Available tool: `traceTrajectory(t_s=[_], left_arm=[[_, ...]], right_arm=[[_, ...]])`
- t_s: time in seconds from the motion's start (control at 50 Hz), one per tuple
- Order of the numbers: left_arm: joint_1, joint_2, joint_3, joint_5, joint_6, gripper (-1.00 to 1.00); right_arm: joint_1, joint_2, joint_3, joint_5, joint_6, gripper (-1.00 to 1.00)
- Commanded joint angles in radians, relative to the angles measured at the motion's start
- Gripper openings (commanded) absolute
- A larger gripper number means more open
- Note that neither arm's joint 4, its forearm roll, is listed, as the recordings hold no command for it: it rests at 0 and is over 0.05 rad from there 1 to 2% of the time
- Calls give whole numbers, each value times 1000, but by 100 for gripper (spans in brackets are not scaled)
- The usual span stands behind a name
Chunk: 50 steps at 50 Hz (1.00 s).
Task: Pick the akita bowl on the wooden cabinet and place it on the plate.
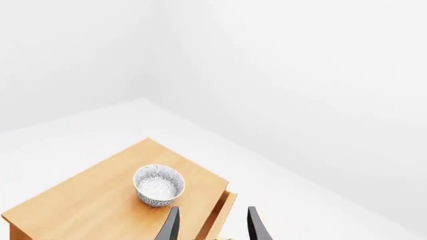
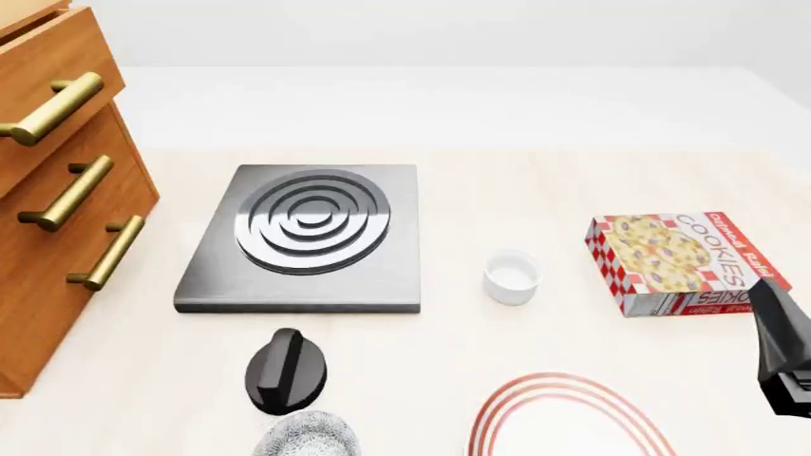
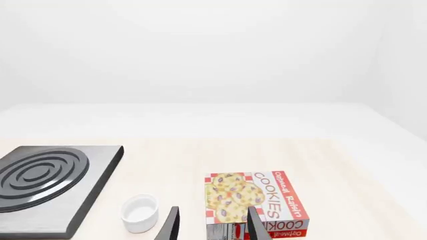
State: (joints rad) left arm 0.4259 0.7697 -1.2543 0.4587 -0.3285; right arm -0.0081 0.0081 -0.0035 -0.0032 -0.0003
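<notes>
Akita bowl [image 1: 159, 185] stands upright on the wooden cabinet [image 1: 80, 210] top, untouched.
Left gripper [image 1: 212, 226] short of the bowl, fingers parted, holding nothing. Right gripper [image 3: 212, 226] likewise spread and empty over the cookie box [image 3: 257, 201]. Plate [image 2: 571, 423] on table, bare.

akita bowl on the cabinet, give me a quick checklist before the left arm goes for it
1. Bowl upright on the cabinet top: ok.
2. Nothing else on the visible cabinet top near the bowl: ok.
3. Left hand open, nothing between its fingers: ok.
4. Left hand over the bowl: not ok, it sits off to one side, apart from it.
5. Plate bare where visible: ok, though partly cut off at the front view's edge.
6. Right hand out of the way: ok, it is by the cookie box.
</notes>
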Motion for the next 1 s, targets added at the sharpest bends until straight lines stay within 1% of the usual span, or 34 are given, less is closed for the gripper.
traceTrajectory(t_s=[0.02,0.18,0.32,0.64,0.82,1.0], left_arm=[[89,49,3,-37,-27,100],[135,81,-1,-54,-36,100],[175,109,5,-70,-69,100],[227,170,16,-109,-110,100],[248,218,0,-119,-136,100],[261,251,-46,-98,-146,100]], right_arm=[[0,0,0,0,0,100],[0,0,0,0,0,100],[0,0,0,0,0,100],[0,0,0,0,-1,100],[0,0,0,0,0,100],[-1,-1,0,1,1,100]])
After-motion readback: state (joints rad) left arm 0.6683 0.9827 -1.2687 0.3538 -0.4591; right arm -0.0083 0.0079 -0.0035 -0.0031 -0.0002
